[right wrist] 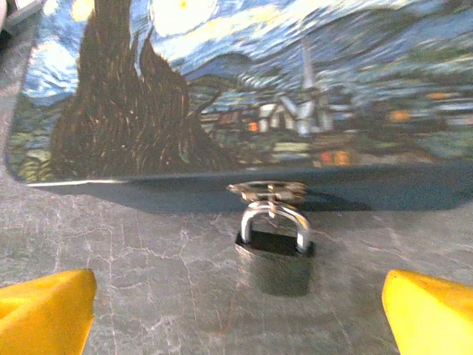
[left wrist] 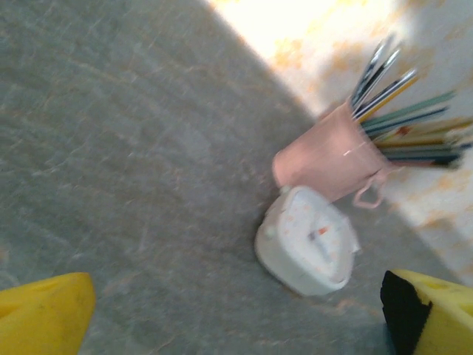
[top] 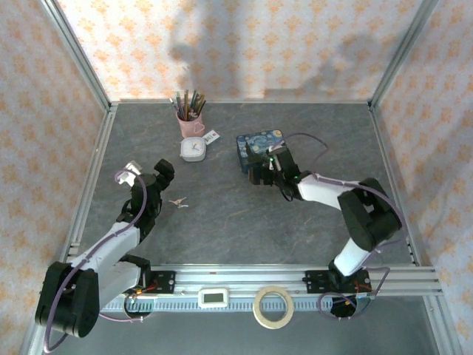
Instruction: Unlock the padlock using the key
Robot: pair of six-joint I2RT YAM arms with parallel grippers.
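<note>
Pink pencil cup (top: 189,123), white timer (top: 193,149), tape roll (top: 273,307)

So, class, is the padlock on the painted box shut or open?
Shut, as far as the right wrist view shows: both legs of the shackle sit in the padlock body, looped through the clasp of the blue box.

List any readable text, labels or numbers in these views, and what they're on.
None is legible.
White tag by the pink cup: dark print, too small to read.
White dial: face markings blurred.
Display unit on the front rail: screen too small to read.
Padlock: no marking visible.
</note>
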